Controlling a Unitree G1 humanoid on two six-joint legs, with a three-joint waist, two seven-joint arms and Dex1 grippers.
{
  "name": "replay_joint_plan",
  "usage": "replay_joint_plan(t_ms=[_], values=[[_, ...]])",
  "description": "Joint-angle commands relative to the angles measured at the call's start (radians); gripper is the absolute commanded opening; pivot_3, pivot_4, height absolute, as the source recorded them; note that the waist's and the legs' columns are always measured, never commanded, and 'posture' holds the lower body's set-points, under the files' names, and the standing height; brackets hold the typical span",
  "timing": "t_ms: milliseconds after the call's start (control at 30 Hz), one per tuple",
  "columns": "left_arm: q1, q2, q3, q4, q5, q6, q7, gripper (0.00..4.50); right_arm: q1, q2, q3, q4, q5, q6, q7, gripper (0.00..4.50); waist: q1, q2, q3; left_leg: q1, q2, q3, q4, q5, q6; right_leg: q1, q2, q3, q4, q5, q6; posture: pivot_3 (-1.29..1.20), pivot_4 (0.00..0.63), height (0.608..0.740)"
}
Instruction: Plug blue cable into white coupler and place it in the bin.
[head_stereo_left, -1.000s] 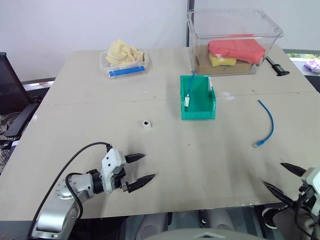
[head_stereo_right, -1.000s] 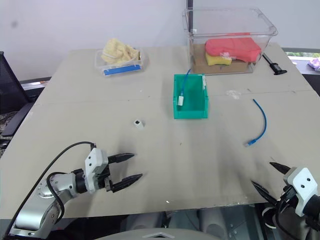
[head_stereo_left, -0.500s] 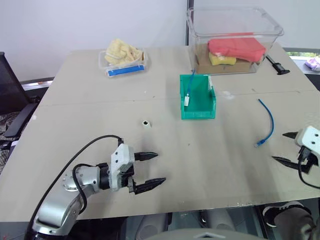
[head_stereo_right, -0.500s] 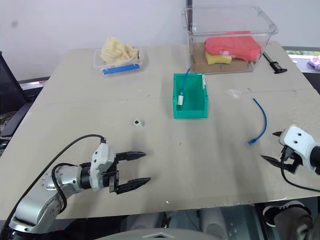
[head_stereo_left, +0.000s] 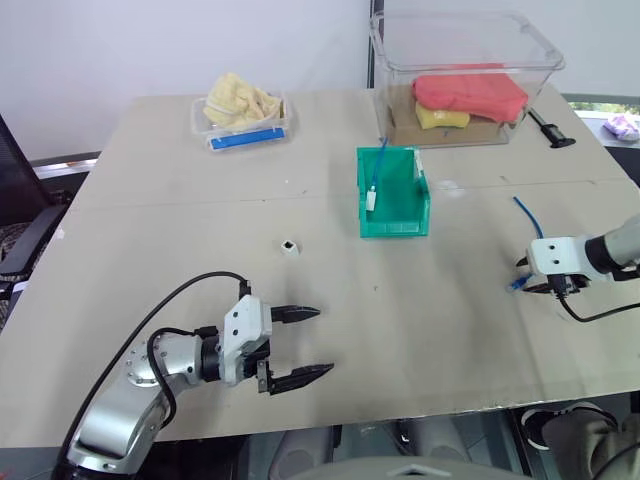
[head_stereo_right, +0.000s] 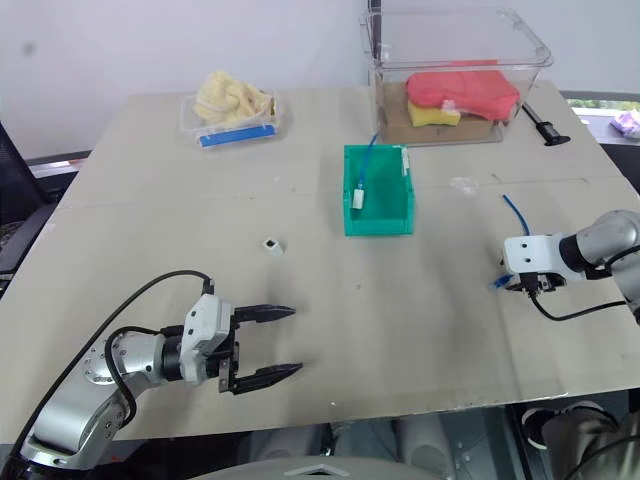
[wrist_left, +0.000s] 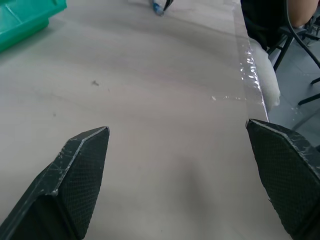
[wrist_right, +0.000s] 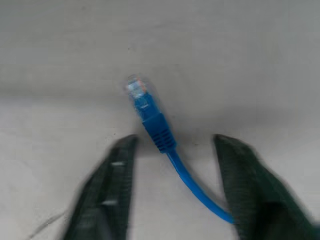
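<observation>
Right gripper (wrist_right: 172, 187) going for the blue cable (wrist_right: 155, 131)

Cable's lying right of the bin (head_stereo_left: 394, 196). Fingers straddling it behind the plug, not clamped yet. Prob light n floppy, so grabbing the stiff boot is best imo. Left gripper (head_stereo_left: 300, 345) hanging wide open.

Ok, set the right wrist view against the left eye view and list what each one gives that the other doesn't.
Right wrist view: a close look at the clear plug of the blue cable, lying on the table between the spread fingers of the right gripper and touching neither. Left eye view: the white coupler, the bin, the open left gripper and the clear tub. Both: the cable's end on the table with the right gripper at it.
</observation>
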Motion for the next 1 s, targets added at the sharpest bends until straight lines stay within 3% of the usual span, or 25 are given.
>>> replay_joint_plan(t_ms=[33,67,233,367,500,567,667,733,767,833,900,1000], values=[[0.004,0.003,0.019,-0.04,-0.01,-0.003,0.011,4.5,-0.03,0.028,0.035,0.065,-0.022,-0.015,0.051,0.46,-0.003,-0.002,-0.001,0.001,0.0,0.001,0.001,0.0,0.0,0.001,0.0,0.0,0.0,0.0,-0.001,0.0,0.15,0.74],[0.005,0.002,0.019,-0.044,-0.01,0.001,0.017,4.5,-0.038,0.034,0.036,0.07,-0.016,-0.015,0.065,0.05,-0.004,-0.002,-0.001,0.001,0.0,0.001,0.001,0.0,0.0,0.002,0.0,0.0,0.0,-0.001,-0.003,0.0,0.15,0.74],[0.005,-0.01,0.012,-0.059,-0.011,0.024,0.055,4.5,-0.035,0.075,0.0,-0.049,0.079,0.125,0.131,0.05,-0.012,-0.002,-0.001,0.001,0.001,0.0,0.001,0.0,0.0,0.001,0.0,-0.001,0.0,0.0,-0.003,0.0,0.15,0.74],[-0.033,-0.032,0.0,-0.002,0.043,-0.008,0.092,4.5,-0.013,0.146,0.031,-0.402,0.075,0.502,0.093,0.05,-0.018,0.002,0.001,-0.001,0.004,0.0,-0.001,0.0,0.0,-0.004,-0.001,0.0,0.001,0.003,-0.001,0.0,0.15,0.74],[-0.081,-0.04,-0.025,0.047,0.108,-0.009,0.127,4.5,-0.061,0.292,0.125,-0.542,0.0,0.773,0.008,0.05,-0.012,0.005,0.002,-0.004,0.005,-0.002,-0.002,0.0,-0.002,-0.008,0.0,-0.002,0.002,0.003,-0.001,0.0,0.15,0.74],[-0.102,-0.025,-0.05,0.07,0.183,0.0,0.161,4.5,-0.084,0.362,0.177,-0.545,-0.03,0.814,-0.03,0.05,-0.01,0.004,0.002,-0.007,0.003,-0.002,-0.001,0.0,-0.003,-0.011,0.001,-0.002,0.002,0.003,-0.001,0.0,0.15,0.74],[-0.134,-0.018,-0.062,0.1,0.178,-0.001,0.126,4.5,-0.095,0.485,0.231,-0.488,-0.05,0.814,-0.109,0.05,-0.012,0.002,0.0,-0.008,0.001,-0.002,-0.001,0.0,-0.004,-0.011,0.001,-0.002,0.002,0.003,-0.001,0.0,0.15,0.74],[-0.148,-0.017,-0.071,0.111,0.182,-0.016,0.108,4.5,-0.072,0.518,0.222,-0.462,-0.046,0.712,-0.155,0.05,-0.016,0.001,-0.001,-0.008,0.002,-0.002,-0.001,0.0,-0.004,-0.011,0.001,-0.002,0.002,0.003,-0.001,0.0,0.15,0.74],[-0.159,-0.02,-0.075,0.113,0.181,-0.013,0.104,4.5,-0.05,0.526,0.205,-0.459,-0.031,0.641,-0.175,0.74,-0.015,0.001,-0.001,-0.007,0.002,-0.002,-0.001,0.0,-0.005,-0.011,0.001,-0.003,0.002,0.003,-0.001,0.0,0.15,0.74],[-0.189,-0.029,-0.092,0.113,0.174,0.014,0.099,4.5,0.008,0.541,0.138,-0.504,0.019,0.632,-0.215,1.53,-0.014,0.001,-0.001,-0.007,0.002,-0.004,-0.001,0.001,-0.008,-0.011,0.001,-0.004,0.002,0.003,-0.001,0.0,0.15,0.74],[-0.223,-0.036,-0.128,0.129,0.195,0.016,0.091,4.5,0.08,0.492,0.094,-0.574,0.037,0.596,-0.22,2.59,-0.011,0.002,0.0,-0.008,0.002,-0.005,-0.001,0.001,-0.008,-0.011,0.001,-0.005,0.002,0.003,-0.001,0.0,0.15,0.74],[-0.28,-0.067,-0.175,0.16,0.22,0.039,0.111,4.5,0.21,0.454,-0.035,-0.735,0.161,0.661,-0.225,3.67,0.004,0.003,0.0,-0.009,0.001,-0.007,-0.001,0.001,-0.008,-0.011,0.001,-0.007,0.002,0.003,-0.001,0.0,0.15,0.74]])
